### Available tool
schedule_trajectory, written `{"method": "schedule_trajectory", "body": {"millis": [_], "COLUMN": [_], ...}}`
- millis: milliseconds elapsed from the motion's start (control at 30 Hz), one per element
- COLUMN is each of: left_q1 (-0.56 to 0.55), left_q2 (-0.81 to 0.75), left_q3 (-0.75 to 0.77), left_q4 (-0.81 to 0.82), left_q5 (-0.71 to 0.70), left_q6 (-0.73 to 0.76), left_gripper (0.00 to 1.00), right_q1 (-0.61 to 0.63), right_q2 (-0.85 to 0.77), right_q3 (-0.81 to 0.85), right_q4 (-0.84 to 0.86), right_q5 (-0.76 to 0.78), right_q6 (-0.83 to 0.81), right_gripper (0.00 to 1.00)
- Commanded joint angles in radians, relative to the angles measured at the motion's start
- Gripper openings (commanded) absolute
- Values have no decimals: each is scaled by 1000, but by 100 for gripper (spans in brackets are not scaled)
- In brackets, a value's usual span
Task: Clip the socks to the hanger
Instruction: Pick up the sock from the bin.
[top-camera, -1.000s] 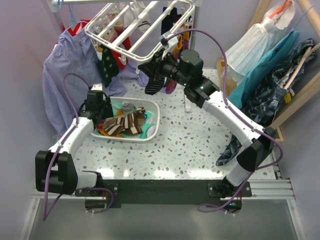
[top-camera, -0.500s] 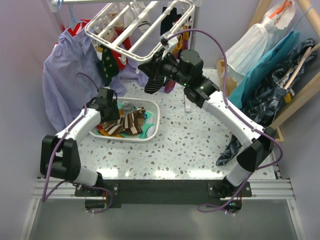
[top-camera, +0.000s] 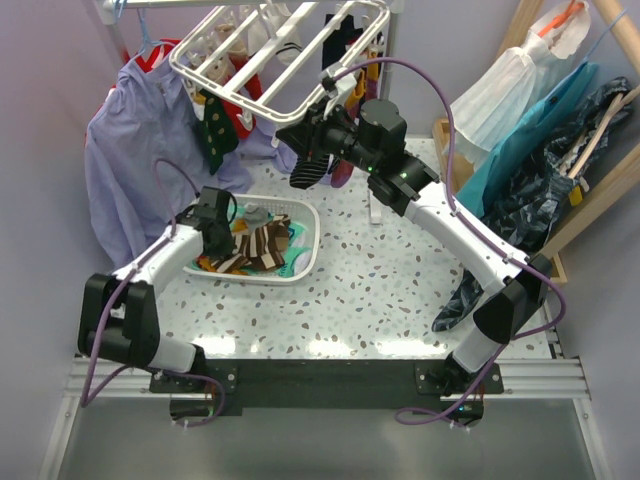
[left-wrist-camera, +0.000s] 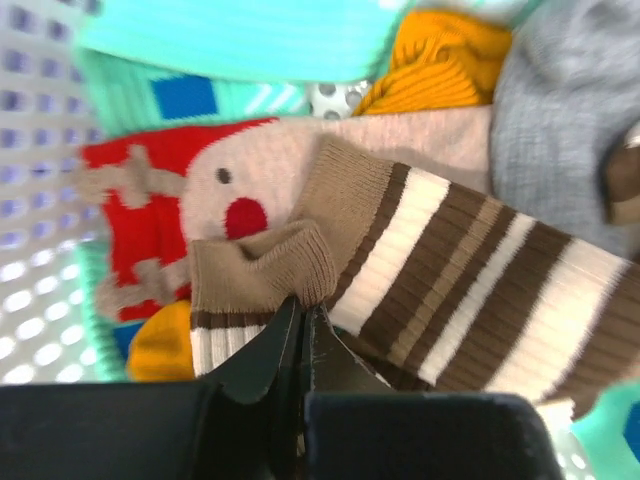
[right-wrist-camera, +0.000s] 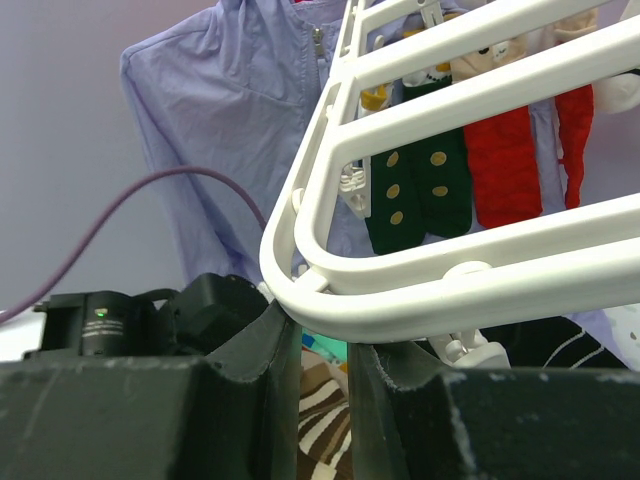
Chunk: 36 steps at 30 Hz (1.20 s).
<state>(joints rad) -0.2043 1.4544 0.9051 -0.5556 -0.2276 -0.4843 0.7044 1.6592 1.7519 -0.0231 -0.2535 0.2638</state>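
The left fingers (left-wrist-camera: 298, 330) were pressed tight together with no gap, their tips at the folded cuff of a brown-and-cream striped sock (left-wrist-camera: 450, 290). Whether any knit was caught between them could not be told. That sock lay on top of the other socks (left-wrist-camera: 300, 150), among them a red one with a reindeer face (left-wrist-camera: 200, 190), an orange one (left-wrist-camera: 440, 50), a grey one (left-wrist-camera: 560, 110) and a teal one (left-wrist-camera: 230, 30). All of them sat in the white slotted basket (top-camera: 305, 262) on the speckled counter (top-camera: 380, 290).

The right fingers (right-wrist-camera: 292, 350) stood a little apart, raised well above the counter. The near corner bar of the hanger (right-wrist-camera: 420, 290) was seated at their tips, and they appeared to be clamped on it to steady it. A green sock with gold dots (right-wrist-camera: 420, 190) and a red sock (right-wrist-camera: 515, 150) hung from its clips, with the lavender shirt (right-wrist-camera: 230, 130) behind.

The striped sock looked light, soft and limp, so it would probably sag and fold from wherever it was pinched. The ribbed cuff seemed the best hold, being thicker and less likely to slip than the smooth foot. It would also leave an edge free for a clip. The hanger looked rigid but free to swing

No brand, label or writing could be read anywhere
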Motion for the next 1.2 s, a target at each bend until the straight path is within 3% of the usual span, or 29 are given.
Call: {"method": "schedule_trajectory", "body": {"millis": [0,333,600,833,1167], "left_q1": [-4,-35,-55,-56,-89], "left_q2": [-124,-216,-385,-442,-471], "left_q3": [92,253,141,202,105], "left_q4": [-26,35,383,486,669], "left_q5": [-82,-43,187,347,533], "left_q6": [1,93,280,401,438], "left_gripper": [0,0,0,0,0], "right_q1": [-5,-3,-3,-3,-3], "right_q2": [-26,-19,-15,-15,-7], "right_q3": [6,20,34,40,70], "right_q4": [-17,-26,-29,-24,-17], "right_q5": [-26,-21,-24,-23,-10], "right_q6": [-12,-15,-17,-11,20], "right_gripper": [3,3,3,3,3]}}
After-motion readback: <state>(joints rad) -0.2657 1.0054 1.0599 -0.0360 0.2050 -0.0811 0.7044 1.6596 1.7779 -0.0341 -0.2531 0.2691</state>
